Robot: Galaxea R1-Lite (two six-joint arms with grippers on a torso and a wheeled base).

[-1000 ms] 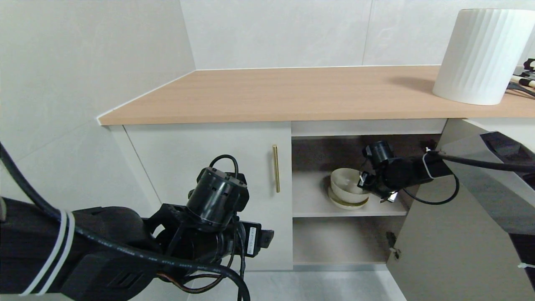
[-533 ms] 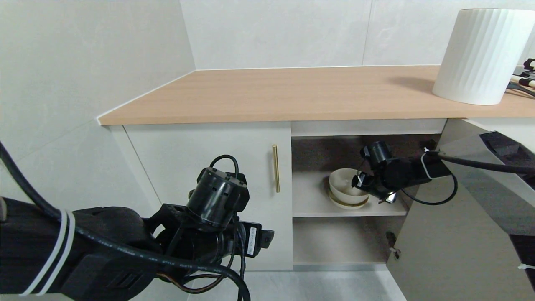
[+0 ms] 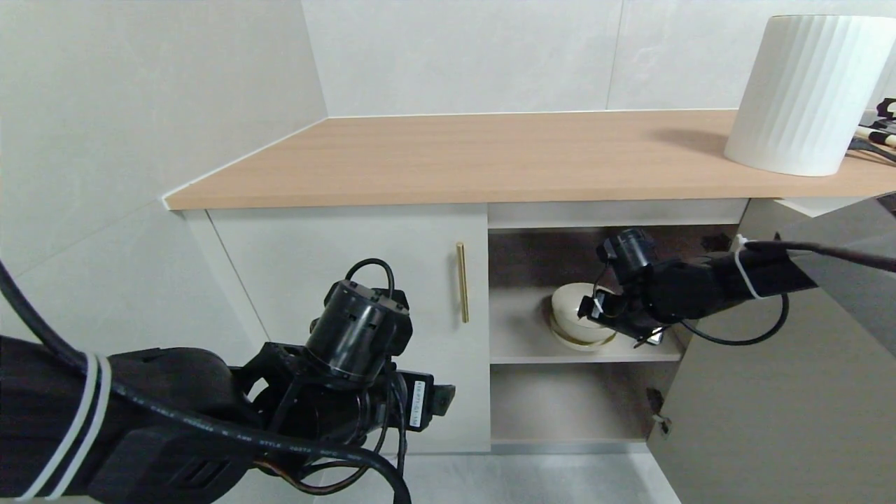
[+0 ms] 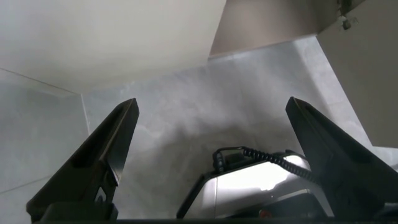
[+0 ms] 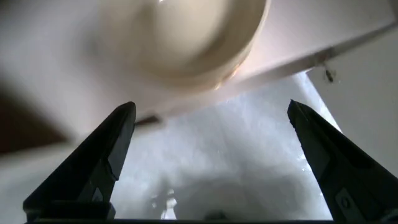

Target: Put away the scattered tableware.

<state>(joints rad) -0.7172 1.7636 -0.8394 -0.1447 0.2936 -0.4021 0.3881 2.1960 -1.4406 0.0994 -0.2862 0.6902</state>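
Base cabinet beneath a light wooden countertop, seen from the head camera. The cabinet's left door is closed and carries an upright brass bar handle. The right door stands swung open, exposing a pale middle shelf.

On that shelf a cream ceramic bowl sits upright, nested on a shallow dish with an olive-gold rim. The right gripper reaches into the open compartment at the bowl's right side, overlapping its rim in the head view. In the right wrist view its two dark fingers are spread wide with nothing between them, and the bowl lies just beyond the fingertips. Whether either finger touches the rim cannot be told.

The left gripper hangs low in front of the closed door, well apart from the bowl. Its fingers are likewise spread wide and hold nothing, with grey floor showing between them.

A small white label is fixed near the left arm's wrist; its print is too small to read. No other writing can be made out.

At the countertop's right end stands a tall white ribbed cylindrical container, with several dark-handled utensils lying just beside it.
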